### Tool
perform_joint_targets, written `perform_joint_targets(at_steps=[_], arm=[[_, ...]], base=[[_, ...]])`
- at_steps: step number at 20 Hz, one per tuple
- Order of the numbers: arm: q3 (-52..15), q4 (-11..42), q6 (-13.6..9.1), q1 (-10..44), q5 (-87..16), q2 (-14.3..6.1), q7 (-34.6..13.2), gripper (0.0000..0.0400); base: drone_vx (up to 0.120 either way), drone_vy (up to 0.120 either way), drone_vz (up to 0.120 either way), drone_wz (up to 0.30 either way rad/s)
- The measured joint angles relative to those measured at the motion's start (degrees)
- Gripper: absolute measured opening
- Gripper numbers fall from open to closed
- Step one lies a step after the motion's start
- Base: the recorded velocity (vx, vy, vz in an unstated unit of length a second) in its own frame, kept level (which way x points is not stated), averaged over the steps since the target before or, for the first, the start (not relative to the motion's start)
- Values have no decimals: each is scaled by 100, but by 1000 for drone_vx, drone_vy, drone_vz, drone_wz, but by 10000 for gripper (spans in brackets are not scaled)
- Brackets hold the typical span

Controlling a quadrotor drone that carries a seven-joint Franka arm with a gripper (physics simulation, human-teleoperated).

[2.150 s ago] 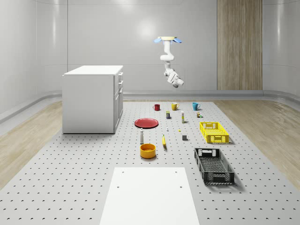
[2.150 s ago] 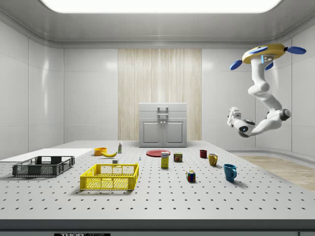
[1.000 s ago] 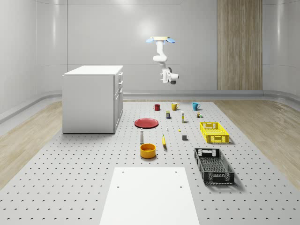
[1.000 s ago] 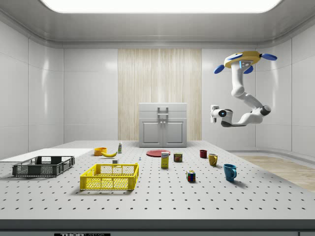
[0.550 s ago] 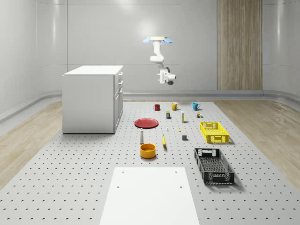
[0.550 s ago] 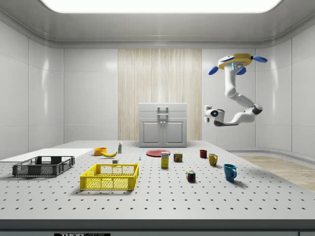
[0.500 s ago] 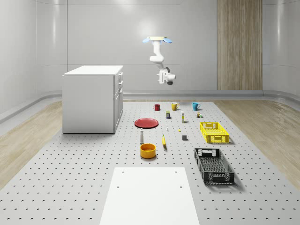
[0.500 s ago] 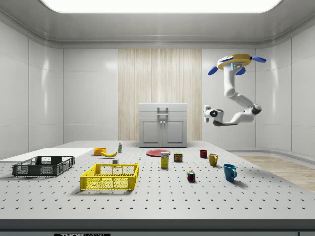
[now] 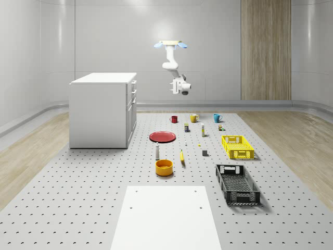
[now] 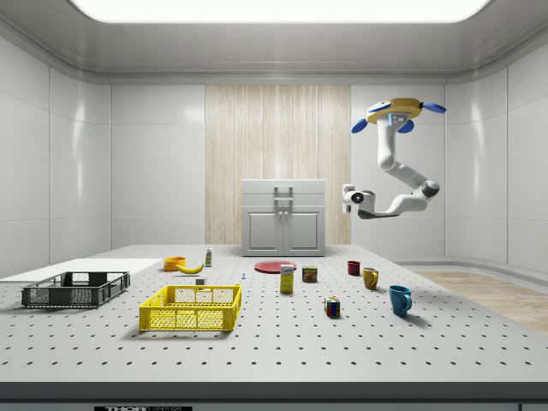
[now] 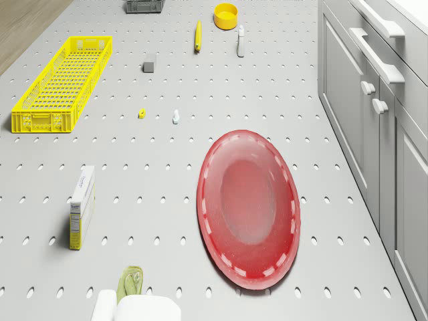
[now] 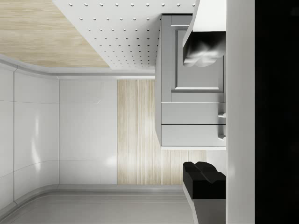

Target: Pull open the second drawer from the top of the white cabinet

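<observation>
Two drawers (image 10: 283, 205), wide and level, faced the side view's camera; the open gripper (image 10: 347, 198) hung well right of them, the drone (image 10: 393, 110) hovering above the table (image 10: 274, 342).

Hovering over the perforated table (image 11: 167, 167), beside the white cabinet (image 11: 374, 100) with its drawer handles (image 11: 378, 60). Directly below, a red plate (image 11: 249, 207). Near it a yellow-white box (image 11: 81, 215). Farther off, a yellow crate (image 11: 63, 83), a banana (image 11: 198, 35), a white bottle (image 11: 240, 41), and a yellow bowl (image 11: 226, 15).
</observation>
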State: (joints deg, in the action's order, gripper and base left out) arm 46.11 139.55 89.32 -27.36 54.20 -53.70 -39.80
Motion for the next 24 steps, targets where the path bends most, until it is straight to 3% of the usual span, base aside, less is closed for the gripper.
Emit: perform_joint_targets(at_steps=[18, 24], arm=[[179, 53, 398, -444, -307, -413, -253, 300], [224, 69, 510, -566, -399, -534, -330, 300]], base=[[120, -100, 0, 0], [120, 0, 0, 0]])
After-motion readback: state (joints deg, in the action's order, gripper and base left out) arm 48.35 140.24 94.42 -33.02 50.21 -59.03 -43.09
